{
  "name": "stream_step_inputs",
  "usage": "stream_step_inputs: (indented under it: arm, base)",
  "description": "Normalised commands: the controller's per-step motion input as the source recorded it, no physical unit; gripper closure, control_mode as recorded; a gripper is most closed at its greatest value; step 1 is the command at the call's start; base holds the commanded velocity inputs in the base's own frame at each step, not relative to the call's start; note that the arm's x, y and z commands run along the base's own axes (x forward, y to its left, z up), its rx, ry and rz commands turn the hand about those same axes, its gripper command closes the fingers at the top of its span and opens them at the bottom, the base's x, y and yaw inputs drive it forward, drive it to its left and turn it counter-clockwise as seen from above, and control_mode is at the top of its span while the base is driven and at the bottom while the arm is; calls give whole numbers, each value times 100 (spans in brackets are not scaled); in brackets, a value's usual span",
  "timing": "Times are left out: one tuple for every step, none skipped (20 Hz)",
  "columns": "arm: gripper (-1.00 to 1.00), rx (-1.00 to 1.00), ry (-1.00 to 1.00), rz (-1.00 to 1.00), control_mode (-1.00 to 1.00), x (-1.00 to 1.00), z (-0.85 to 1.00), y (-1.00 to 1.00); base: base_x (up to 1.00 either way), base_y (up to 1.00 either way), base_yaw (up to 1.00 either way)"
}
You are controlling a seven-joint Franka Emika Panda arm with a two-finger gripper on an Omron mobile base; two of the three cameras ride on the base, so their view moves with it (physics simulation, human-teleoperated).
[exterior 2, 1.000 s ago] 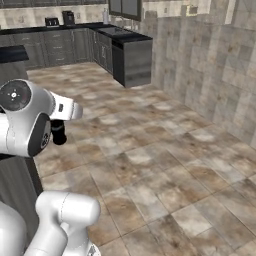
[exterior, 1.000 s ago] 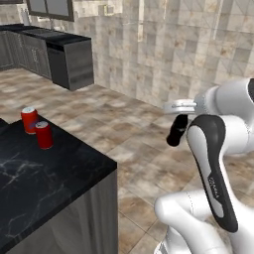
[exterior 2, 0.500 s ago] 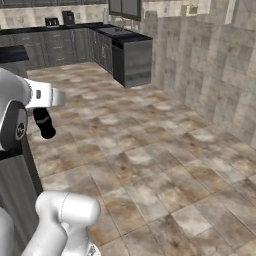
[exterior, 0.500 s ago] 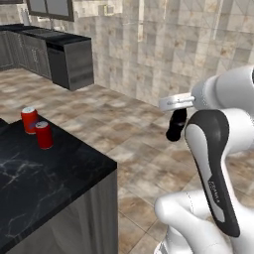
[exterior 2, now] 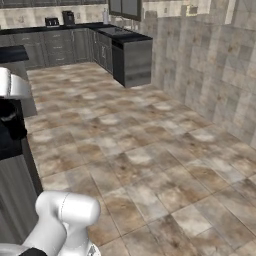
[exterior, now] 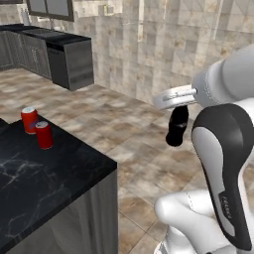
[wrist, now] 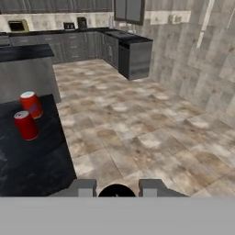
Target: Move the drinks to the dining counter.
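A mottled brown and beige tiled floor (exterior 2: 150, 150) stretches across the kitchen to a wall of beige stone tiles (exterior: 163, 44). Dark grey base cabinets (wrist: 82, 43) with black tops line the far side, ending in a dark cabinet block (exterior 2: 131, 60) beneath a window (wrist: 128, 10).
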Motion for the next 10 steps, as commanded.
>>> stream_step_inputs:
  arm:
    - [100,0,0,2,-100,-53,24,41]
    - [100,0,0,1,-100,-51,9,44]
    - [100,0,0,0,-100,-47,2,46]
    - [100,0,0,0,-100,-34,0,43]
    - [100,0,0,1,-100,-25,0,41]
    - [100,0,0,1,-100,-17,0,42]
    - [100,0,0,1,-100,-19,0,45]
    - [100,0,0,1,-100,-17,0,45]
    - [100,0,-1,0,-100,-17,-9,54]
    - [100,0,-3,0,-100,-14,-18,56]
  base:
    - [0,0,0]
    - [0,0,0]
    - [0,0,0]
    - [0,0,0]
    - [0,0,0]
    - [0,0,0]
    - [0,0,0]
    - [0,0,0]
    - [0,0,0]
    - [0,0,0]
